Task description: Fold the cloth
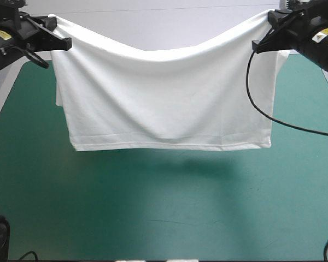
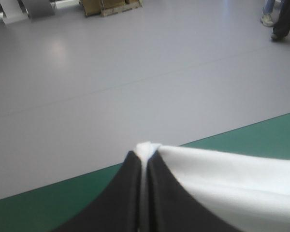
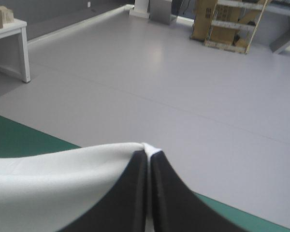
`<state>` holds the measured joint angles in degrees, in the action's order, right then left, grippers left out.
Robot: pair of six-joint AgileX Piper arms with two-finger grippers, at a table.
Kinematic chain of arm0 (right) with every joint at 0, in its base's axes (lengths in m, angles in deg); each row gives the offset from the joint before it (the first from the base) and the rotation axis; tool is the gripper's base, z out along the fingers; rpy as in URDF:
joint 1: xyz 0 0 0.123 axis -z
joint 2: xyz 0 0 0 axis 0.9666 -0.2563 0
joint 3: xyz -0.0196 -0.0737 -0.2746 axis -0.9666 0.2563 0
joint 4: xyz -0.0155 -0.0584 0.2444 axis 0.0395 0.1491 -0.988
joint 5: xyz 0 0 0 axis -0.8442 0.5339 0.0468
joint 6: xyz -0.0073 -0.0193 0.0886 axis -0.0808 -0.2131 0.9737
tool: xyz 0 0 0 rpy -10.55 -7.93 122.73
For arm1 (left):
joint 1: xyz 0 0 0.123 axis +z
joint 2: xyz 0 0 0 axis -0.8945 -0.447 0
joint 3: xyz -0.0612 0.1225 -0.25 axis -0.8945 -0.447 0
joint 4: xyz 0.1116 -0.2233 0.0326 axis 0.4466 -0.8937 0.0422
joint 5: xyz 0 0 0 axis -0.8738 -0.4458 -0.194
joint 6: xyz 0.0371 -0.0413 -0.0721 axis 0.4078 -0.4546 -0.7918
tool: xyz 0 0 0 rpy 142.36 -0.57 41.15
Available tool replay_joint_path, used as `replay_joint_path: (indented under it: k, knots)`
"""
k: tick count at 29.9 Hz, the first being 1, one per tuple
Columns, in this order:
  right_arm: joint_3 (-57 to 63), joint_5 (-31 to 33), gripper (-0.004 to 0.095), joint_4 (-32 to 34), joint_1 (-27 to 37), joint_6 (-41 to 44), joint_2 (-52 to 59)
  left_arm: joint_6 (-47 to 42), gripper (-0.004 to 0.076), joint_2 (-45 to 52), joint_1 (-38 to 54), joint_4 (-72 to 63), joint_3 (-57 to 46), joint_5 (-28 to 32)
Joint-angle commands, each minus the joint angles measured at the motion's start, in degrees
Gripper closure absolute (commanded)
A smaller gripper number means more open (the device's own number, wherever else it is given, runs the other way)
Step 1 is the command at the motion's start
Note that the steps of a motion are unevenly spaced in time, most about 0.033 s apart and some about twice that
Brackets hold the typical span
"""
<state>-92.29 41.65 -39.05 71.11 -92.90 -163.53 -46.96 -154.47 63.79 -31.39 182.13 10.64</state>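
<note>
**T-shirt held up by two corners over the table**

High view: the white T-shirt hangs spread between the left gripper and the right gripper. Its top edge sags in the middle. Its hem runs straight above the teal-green table, which carries its shadow.

Left wrist view: the left gripper has its black fingers pinched on a T-shirt corner. Beyond the table's edge lies pale grey floor.

Right wrist view: the right gripper is likewise clamped on the T-shirt, with the table and floor beyond.
</note>
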Motion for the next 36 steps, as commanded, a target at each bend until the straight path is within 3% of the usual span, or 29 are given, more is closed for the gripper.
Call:
replay_joint_path:
  k: [1,4,9,16,18,21,28,36]
  knots:
    - [-1.65,-7.48,0.0926,-1.17,0.46,-0.39,-2.92,-0.84,0.0705,-2.44,-0.07,-0.99,1.77,7.12]
    - [-2.79,-9.89,0.0926,-1.51,0.46,-0.39,-6.89,-0.51,0.0705,-6.25,-0.07,-0.99,4.34,7.96]
    - [-9.53,-9.22,0.0926,-1.60,0.46,-1.11,-12.38,-0.51,0.0705,-13.21,-0.07,-1.13,14.00,3.74]
    - [-13.69,-4.66,0.0925,1.29,0.68,-1.87,-13.62,0.03,0.0705,-15.17,-0.07,-0.82,17.55,-0.25]
    - [-13.07,-0.73,0.0925,1.77,1.09,-1.62,-14.45,0.14,0.0705,-15.17,-0.07,-0.74,15.84,-1.57]
    - [-6.58,0.12,0.0925,-0.59,1.96,-1.79,-14.60,0.15,0.0705,-15.07,-0.07,-0.74,10.08,-1.44]
    - [12.91,-4.79,0.0925,-4.45,2.95,-6.16,-10.59,2.00,0.0705,-13.48,-0.07,-2.55,-4.41,0.88]
    - [27.98,-4.80,0.0925,-6.47,2.95,-8.88,-3.97,6.29,0.0705,-6.52,-0.05,-5.16,-21.74,4.34]
